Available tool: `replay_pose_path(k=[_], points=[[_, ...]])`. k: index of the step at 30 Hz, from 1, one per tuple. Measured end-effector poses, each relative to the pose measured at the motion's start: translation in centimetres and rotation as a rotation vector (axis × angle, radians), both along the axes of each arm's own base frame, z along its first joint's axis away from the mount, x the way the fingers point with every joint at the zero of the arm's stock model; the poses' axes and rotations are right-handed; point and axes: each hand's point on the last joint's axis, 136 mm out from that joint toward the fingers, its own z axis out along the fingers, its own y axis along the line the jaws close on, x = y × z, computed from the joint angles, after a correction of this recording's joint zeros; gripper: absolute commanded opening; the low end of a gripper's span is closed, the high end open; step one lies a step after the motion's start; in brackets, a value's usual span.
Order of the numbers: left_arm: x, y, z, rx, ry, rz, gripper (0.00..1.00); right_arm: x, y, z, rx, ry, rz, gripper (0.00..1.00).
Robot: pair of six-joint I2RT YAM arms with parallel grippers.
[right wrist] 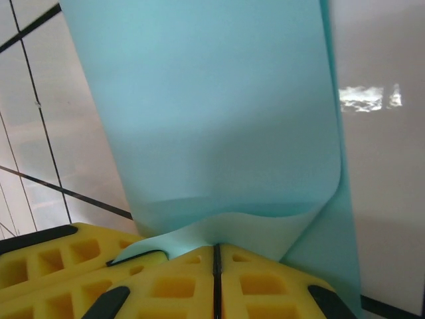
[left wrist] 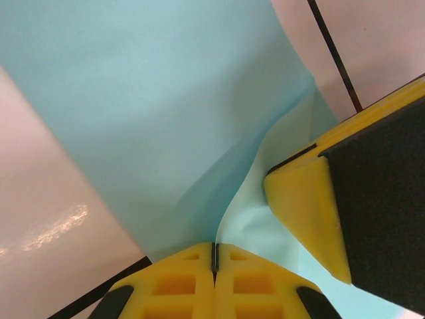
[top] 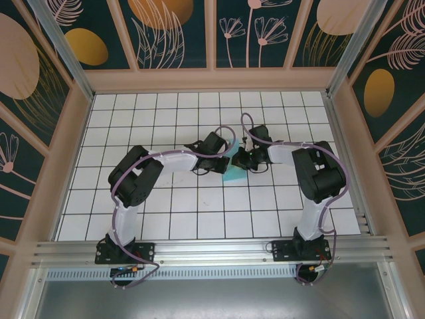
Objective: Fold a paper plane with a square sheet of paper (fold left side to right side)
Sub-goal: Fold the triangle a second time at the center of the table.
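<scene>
We see square sheet of paper mid-worktop, partly lifted and curled between arms. Left end effector pressed together, pinching sheet's edge. Right end effector not yet clamped on edge, just beside left one.

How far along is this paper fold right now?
Done: left fingers are pinched on the square sheet of paper. In hand: the sheet bows over in a soft curl, uncreased. Left: flatten the crease, then every plane fold.
</scene>
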Motion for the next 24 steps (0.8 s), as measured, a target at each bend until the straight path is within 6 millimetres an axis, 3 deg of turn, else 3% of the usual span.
replay_pose_path(k=[6,14,17,20,24], points=[[0.0,0.0,0.1,-0.001,-0.001,0.0,0.03,0.0,-0.1,-0.1,-0.018,-0.015,0.018,0.11],[0.1,0.5,0.9,0.016,-0.004,0.012,0.22,0.0,-0.1,-0.1,-0.021,-0.017,0.017,0.11],[0.4,0.8,3.6,-0.003,-0.041,0.024,0.25,0.0,-0.1,-0.1,-0.021,-0.017,0.017,0.11],[0.8,0.9,7.6,-0.055,-0.107,0.035,0.26,0.0,-0.1,-0.1,-0.021,-0.017,0.018,0.11],[-0.1,0.8,11.3,-0.152,-0.155,0.009,0.27,0.0,-0.1,-0.2,-0.019,-0.018,0.018,0.11]])
